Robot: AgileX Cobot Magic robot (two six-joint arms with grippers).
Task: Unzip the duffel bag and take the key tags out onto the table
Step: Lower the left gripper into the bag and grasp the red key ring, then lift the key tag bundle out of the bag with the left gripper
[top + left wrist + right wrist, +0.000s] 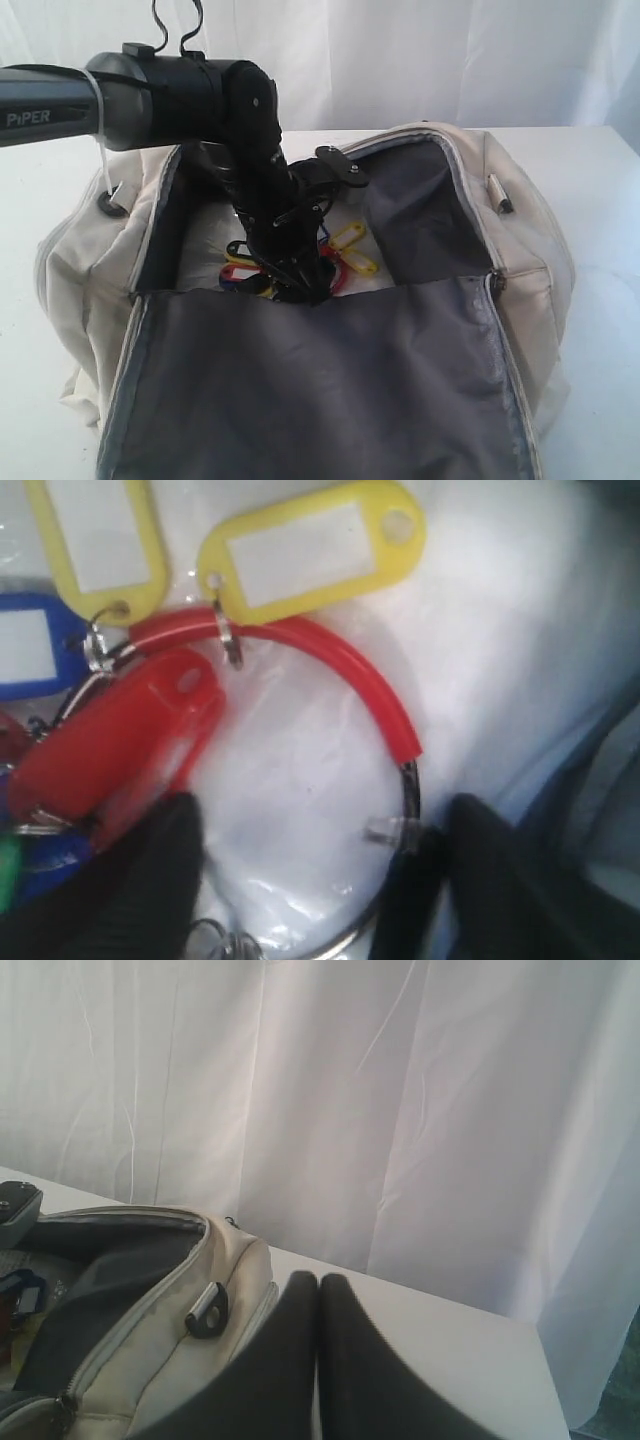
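1. The left gripper (300, 278) reaches down into the open duffel bag (525, 270). The bag's soft sides stand all around it.
2. Its two dark fingers (150, 880) are spread wide apart. They are not squeezing anything.
3. The key tags (348, 240) lie right under this gripper, inside the bag. They are not out on the table (600, 180).
4. The metal ring (412, 792) that holds the tags lies in the gap between the two fingers. Part of the ring wears a red tube (330, 650).
5. The ring passes just beside one finger. I cannot tell if it touches.
6. A red tag (120, 740) lies just beside the other finger. Two yellow tags (310, 545) and a blue tag (25, 645) lie farther out, past the fingertips.
7. The right gripper (318, 1360) is shut tight. Its two fingers press together with nothing between them.
8. The cream bag sits well away from the right gripper, and a dark zipper pull (207, 1310) is far from its fingers.
9. The white table shows past those fingers, and a white curtain (400, 1110) hangs far behind.
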